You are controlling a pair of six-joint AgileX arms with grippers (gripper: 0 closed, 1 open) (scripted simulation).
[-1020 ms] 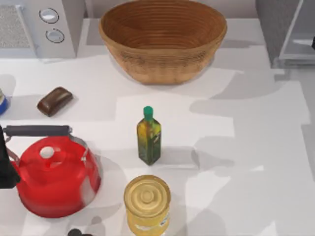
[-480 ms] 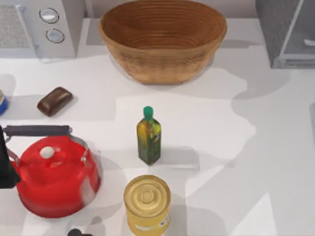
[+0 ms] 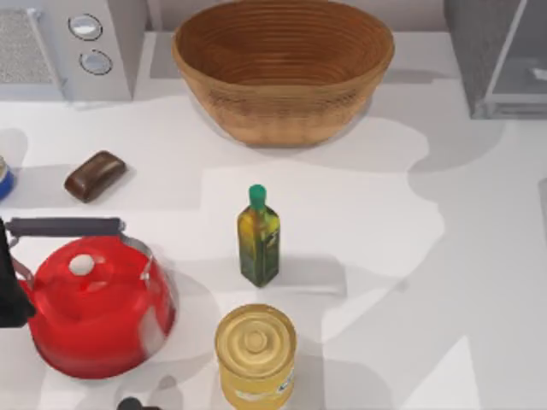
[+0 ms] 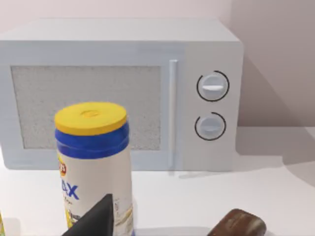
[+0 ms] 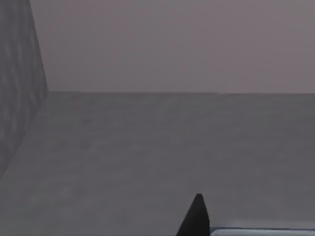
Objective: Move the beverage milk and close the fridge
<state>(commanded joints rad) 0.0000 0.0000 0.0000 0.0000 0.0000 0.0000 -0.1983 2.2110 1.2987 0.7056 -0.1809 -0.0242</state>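
At the left edge of the white desk [image 3: 479,256], black left arm [image 3: 8,295], just beside a round red kettle [image 3: 94,312] with a dark handle. Left gripper [image 4: 93,223] low and close in front of a white canister [image 4: 96,162] with a yellow lid and a blue band; whether the jaws are open or closed, cannot tell. Behind the canister, a light grey appliance with two round dials [image 4: 123,93], in the far left corner of the desk. Near it, a small brown rounded block [image 3: 95,175].

In the middle, a large woven brown basket [image 3: 282,68] at the far side; nearer, an upright green oil bottle [image 3: 258,239] and a yellow tin can [image 3: 255,354], close but apart.

In the far right corner, the large dark grey fridge [image 3: 474,43], standing upright, its lighter grey framed door [image 3: 521,60] slanted off the body, ajar. Right gripper [image 5: 196,219] over a flat dark grey surface; jaws open or closed, cannot tell.
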